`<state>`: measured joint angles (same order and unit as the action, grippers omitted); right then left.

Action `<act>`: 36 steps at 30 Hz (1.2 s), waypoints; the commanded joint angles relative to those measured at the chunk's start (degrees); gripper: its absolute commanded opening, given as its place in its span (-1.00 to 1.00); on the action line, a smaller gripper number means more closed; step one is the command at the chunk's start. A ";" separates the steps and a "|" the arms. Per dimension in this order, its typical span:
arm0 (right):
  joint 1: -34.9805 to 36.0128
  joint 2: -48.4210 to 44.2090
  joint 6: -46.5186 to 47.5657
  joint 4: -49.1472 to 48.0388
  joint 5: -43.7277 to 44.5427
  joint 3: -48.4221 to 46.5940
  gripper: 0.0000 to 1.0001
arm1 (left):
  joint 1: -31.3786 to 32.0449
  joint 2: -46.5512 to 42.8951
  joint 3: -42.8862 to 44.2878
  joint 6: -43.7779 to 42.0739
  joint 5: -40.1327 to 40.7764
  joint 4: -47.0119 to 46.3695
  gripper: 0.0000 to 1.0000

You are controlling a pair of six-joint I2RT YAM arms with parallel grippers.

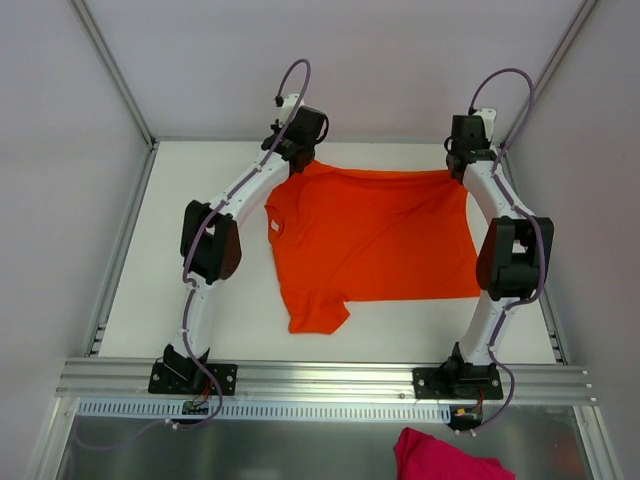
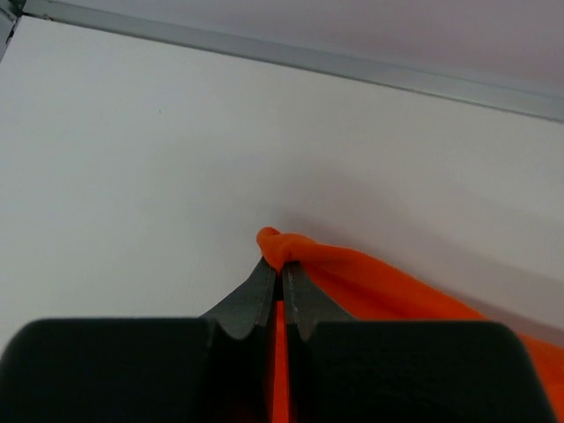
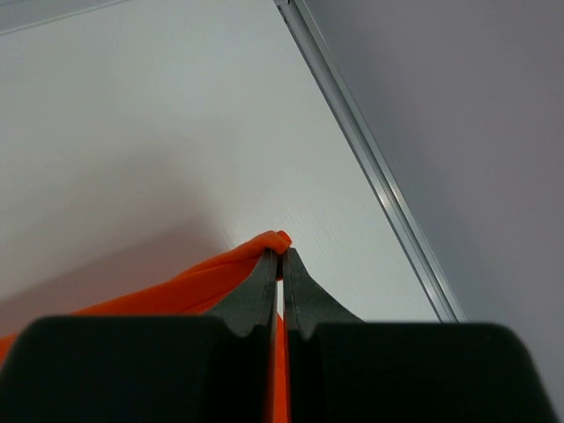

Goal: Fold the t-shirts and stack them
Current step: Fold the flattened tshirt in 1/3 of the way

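An orange t-shirt [image 1: 375, 235] lies spread on the white table [image 1: 170, 250], neck with its white label to the left, one sleeve pointing toward the near edge. My left gripper [image 1: 297, 160] is shut on the shirt's far left corner; in the left wrist view the pinched fabric [image 2: 278, 247] bulges past the fingertips of the gripper [image 2: 281, 267]. My right gripper [image 1: 457, 168] is shut on the far right corner, and orange cloth [image 3: 275, 240] shows at the tip of that gripper [image 3: 280, 257] just above the table.
A magenta garment [image 1: 440, 458] lies on the metal surface in front of the arm bases. An aluminium frame rail [image 3: 370, 159] runs along the table's right edge, and grey walls enclose the back and sides.
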<state>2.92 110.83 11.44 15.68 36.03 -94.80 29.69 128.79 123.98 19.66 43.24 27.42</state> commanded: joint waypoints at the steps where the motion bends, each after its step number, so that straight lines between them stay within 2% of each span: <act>1: -0.11 -5.35 -1.16 -0.48 0.09 1.46 -0.98 | 2.12 -6.70 -3.56 2.22 0.26 1.23 -1.00; 9: 0.42 -14.93 -3.71 3.38 -3.07 8.58 -0.98 | 7.83 -12.51 -8.58 8.28 -1.23 11.24 -1.00; 13: 0.42 -17.30 -6.86 11.02 -6.58 8.14 -0.98 | 10.03 -16.80 -13.04 12.85 -2.55 17.31 -1.00; 19: 1.56 -19.33 -9.77 22.43 -7.99 6.21 -0.98 | 10.47 -23.22 -24.73 17.16 -4.92 18.55 -1.00; 24: 4.02 -21.17 -8.99 26.85 -6.24 5.95 -0.98 | 10.56 -26.48 -31.07 17.43 -5.36 17.14 -1.00; 36: 4.82 -21.27 -7.05 27.38 -5.36 4.54 -0.99 | 10.56 -26.57 -34.16 16.38 -6.95 13.98 -1.00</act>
<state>7.73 91.92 3.73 42.37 29.34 -87.83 40.42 105.08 90.04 35.64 36.34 43.33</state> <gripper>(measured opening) 0.028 0.009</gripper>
